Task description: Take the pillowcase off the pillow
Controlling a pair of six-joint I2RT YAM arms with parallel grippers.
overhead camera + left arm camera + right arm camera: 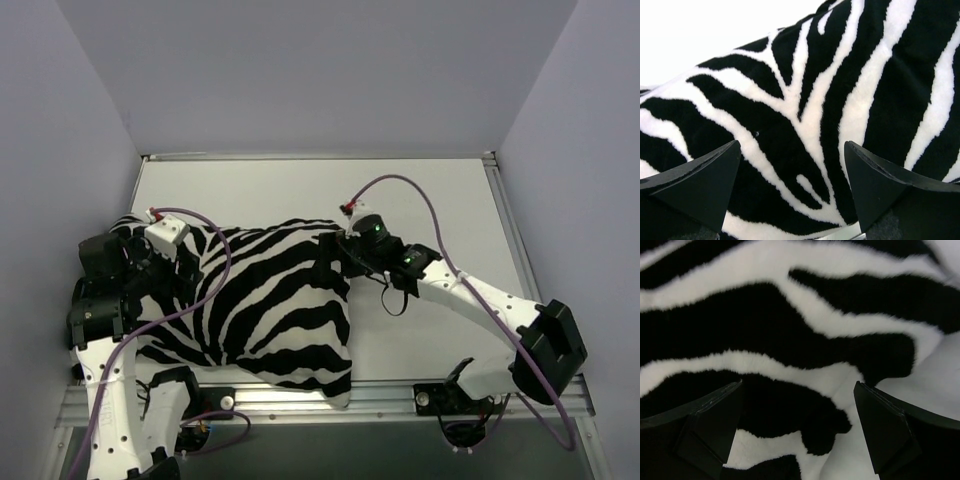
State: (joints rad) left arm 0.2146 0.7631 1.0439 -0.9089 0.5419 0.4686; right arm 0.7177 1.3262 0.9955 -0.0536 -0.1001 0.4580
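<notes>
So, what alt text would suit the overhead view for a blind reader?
A plump zebra-striped pillowcase lies on a white table, seen from above. Two white robot arms reach in, the left end effector over its left end and the right end effector at its right edge, both open.

A: Where does the pillowcase (260, 310) lie?
B: On the bench (430, 200), across its left half, from the left edge to about the middle, its near corner reaching the near edge.
A: And the arms?
B: The left end effector (792, 145) is over the pillowcase's left end, by the left edge. The right end effector (798, 384) is at its far right corner, mid-bench.
</notes>
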